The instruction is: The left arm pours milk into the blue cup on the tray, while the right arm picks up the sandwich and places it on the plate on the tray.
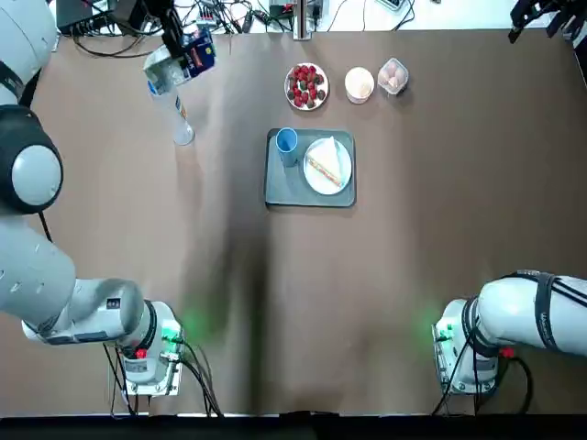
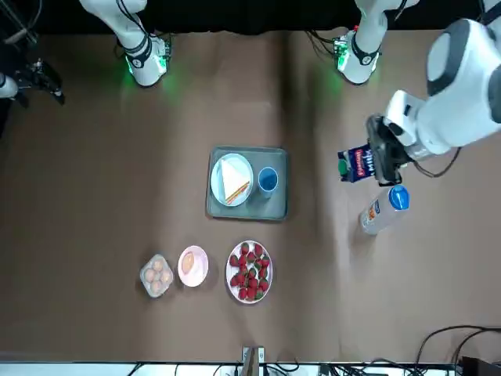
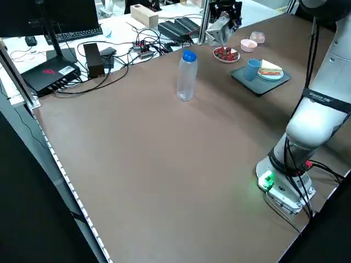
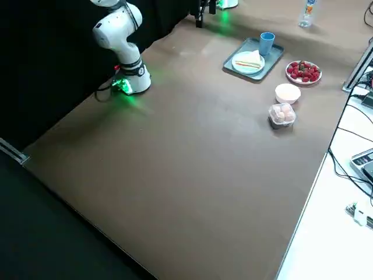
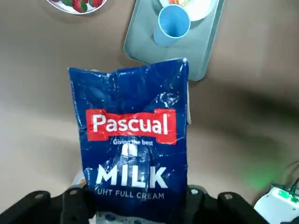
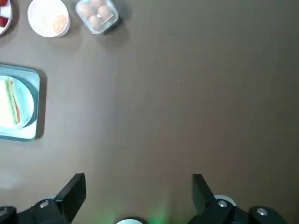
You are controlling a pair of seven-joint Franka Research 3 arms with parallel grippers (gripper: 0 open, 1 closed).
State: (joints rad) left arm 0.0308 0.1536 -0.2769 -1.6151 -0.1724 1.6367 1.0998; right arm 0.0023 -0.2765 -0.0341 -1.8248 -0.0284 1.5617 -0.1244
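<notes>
1. Top view: one grey rectangular tray (image 1: 310, 197) is seen on the brown surface (image 1: 413, 238), holding one blue cup (image 1: 286, 141) and one white round plate (image 1: 341, 180) with the triangular sandwich (image 1: 324, 166) on it.
2. Left wrist view: the left claw (image 5: 140, 207) is clamped on one blue milk carton (image 5: 133, 140).
3. Right wrist view: the right claw (image 6: 135, 193) is held apart, empty.

Left arm: reaching across to the far left part of the worktop (image 1: 413, 293).
Left pincer (image 2: 381, 159): raised, clamped on something.
Right arm: drawn back, raised.
Right pincer (image 6: 139, 193): fingers spread apart, pointing downward.
</notes>
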